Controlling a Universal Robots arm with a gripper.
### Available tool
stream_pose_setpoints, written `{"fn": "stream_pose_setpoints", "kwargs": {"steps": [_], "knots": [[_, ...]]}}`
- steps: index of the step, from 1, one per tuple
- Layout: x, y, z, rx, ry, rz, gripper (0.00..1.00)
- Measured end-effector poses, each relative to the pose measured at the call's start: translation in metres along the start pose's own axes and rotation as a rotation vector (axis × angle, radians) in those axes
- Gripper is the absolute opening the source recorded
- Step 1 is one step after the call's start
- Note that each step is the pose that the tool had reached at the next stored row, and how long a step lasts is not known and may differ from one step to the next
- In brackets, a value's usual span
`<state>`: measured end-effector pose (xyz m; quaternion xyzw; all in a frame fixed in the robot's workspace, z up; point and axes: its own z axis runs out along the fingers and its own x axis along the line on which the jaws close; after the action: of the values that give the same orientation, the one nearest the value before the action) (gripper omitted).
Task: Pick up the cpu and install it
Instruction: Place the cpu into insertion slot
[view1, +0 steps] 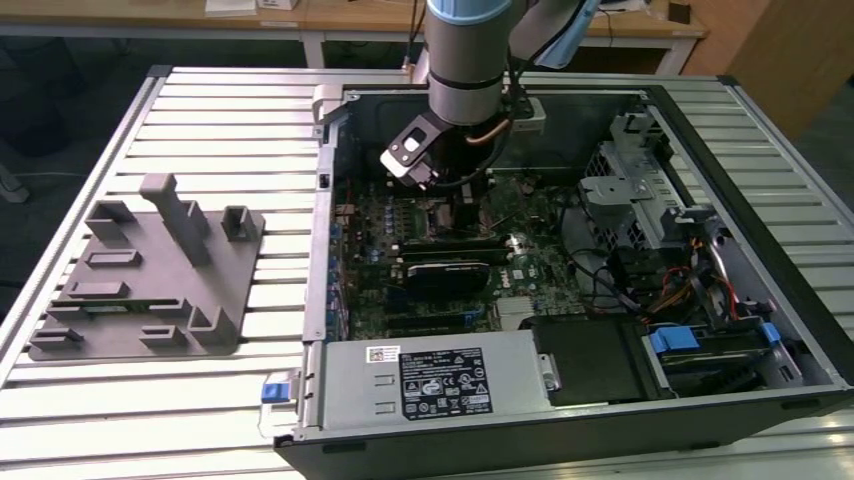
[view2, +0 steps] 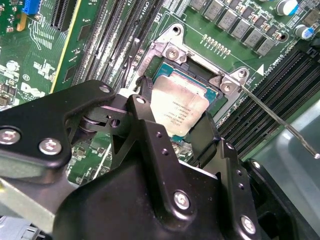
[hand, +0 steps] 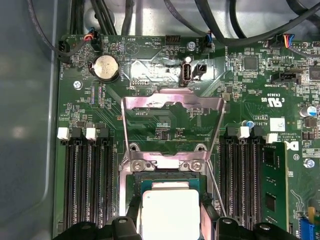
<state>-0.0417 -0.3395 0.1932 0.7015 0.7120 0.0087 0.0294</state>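
Downward into the case (view1: 561, 445), arm (view1: 461, 60) upright, pincer (view2: 174, 116) open around the cpu (view2: 182, 102) over the socket (view2: 195, 80).

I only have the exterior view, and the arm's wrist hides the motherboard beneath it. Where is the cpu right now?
Observer: At the socket. In the second wrist view the cpu lies within the frame of the socket. I cannot tell whether it is fully seated.
Operator: Is the gripper open or closed on it?
Observer: Open. The gripper is open around the cpu, with its fingers beside two opposite edges.
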Motion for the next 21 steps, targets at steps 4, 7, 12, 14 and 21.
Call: {"fn": "stream_pose_setpoints", "kwargs": {"steps": [4,7,12,14,21], "knots": [[0.0001,-0.0002,0.0014,0.0002,0.0018,0.003,0.55],[0.0002,-0.0001,0.0017,0.0002,0.0021,0.004,0.55],[0.0002,0.0006,0.0019,0.0,0.0024,0.004,0.55],[0.0002,0.0008,0.0019,0.0,0.0024,0.004,0.55],[0.0002,0.0014,0.002,0.0002,0.0023,0.004,0.55]]}}
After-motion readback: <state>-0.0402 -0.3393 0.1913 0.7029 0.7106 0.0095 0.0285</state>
